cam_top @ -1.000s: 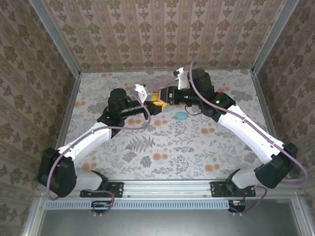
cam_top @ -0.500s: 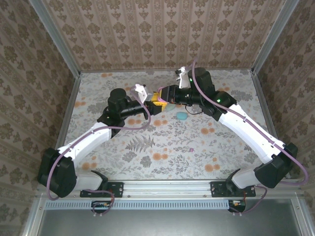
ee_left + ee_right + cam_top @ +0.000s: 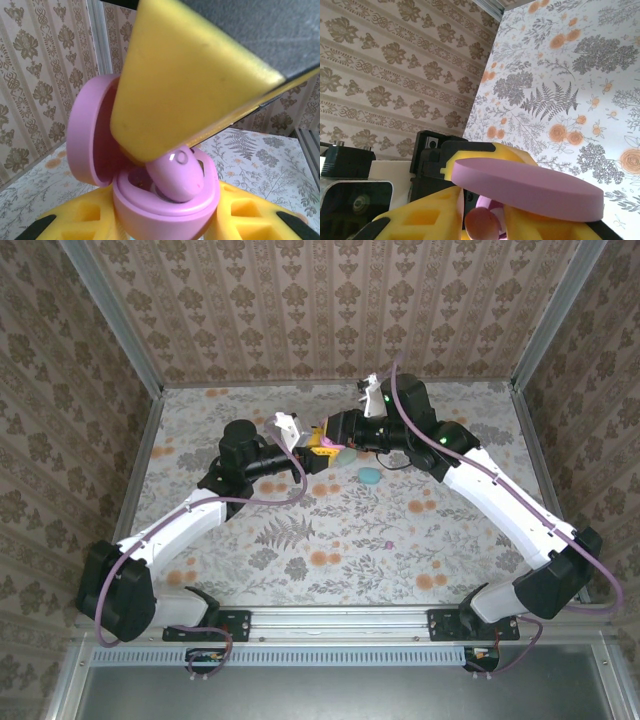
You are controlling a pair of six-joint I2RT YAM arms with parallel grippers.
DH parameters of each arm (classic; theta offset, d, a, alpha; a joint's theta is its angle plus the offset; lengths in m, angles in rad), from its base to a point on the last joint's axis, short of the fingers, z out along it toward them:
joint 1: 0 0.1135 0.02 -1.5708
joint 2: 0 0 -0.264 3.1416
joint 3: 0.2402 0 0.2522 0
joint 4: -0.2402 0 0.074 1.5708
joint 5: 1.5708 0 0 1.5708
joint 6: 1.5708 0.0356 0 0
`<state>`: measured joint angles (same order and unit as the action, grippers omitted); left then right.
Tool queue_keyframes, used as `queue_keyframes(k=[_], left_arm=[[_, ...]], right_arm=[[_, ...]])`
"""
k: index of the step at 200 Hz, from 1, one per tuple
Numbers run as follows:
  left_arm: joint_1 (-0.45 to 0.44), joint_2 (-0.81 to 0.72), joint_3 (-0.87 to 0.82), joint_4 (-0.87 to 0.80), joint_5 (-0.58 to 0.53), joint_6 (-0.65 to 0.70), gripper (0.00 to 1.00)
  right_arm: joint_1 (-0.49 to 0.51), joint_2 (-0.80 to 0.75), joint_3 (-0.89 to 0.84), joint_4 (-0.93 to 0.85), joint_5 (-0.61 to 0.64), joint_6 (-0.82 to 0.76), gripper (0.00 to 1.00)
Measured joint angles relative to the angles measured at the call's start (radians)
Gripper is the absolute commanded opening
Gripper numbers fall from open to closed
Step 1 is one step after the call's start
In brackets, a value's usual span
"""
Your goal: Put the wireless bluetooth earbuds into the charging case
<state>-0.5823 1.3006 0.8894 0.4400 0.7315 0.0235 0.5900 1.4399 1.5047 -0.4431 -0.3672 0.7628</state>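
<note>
Fingers of both arms meet above the far middle of the flower-patterned tabletop (image 3: 330, 540). The yellow left fingers (image 3: 80, 222) are closed narrowly on the round, glossy pink charging case (image 3: 165, 205), clamping its base from either side, and its lid (image 3: 92, 135) stands hinged open. A smooth pink earbud (image 3: 176, 176) sits tilted in the case's well, with one of the yellow right fingers (image 3: 190, 85) lying over it from above. Seen from the right wrist, the earbud lies between those fingers, but whether they grip it I cannot tell. A small teal disc (image 3: 369, 475) lies on the tabletop near the two arms' meeting point.
</note>
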Motion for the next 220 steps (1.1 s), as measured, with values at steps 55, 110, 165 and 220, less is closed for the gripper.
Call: queue_keyframes(k=[55,110,165,220], left_arm=[[-0.006,0.000,0.000,0.000,-0.003,0.000,0.31],[-0.007,0.000,-0.002,0.001,-0.009,0.000,0.30],[0.000,0.000,-0.010,0.062,-0.031,-0.008,0.30],[0.003,-0.012,-0.035,0.079,-0.063,-0.009,0.30]], right_arm=[[0.007,0.000,0.013,-0.029,0.028,-0.004,0.35],[0.016,-0.006,0.015,-0.029,0.047,-0.010,0.44],[0.008,-0.090,0.002,-0.073,0.078,-0.030,0.47],[-0.056,-0.293,-0.144,-0.113,0.146,-0.072,0.44]])
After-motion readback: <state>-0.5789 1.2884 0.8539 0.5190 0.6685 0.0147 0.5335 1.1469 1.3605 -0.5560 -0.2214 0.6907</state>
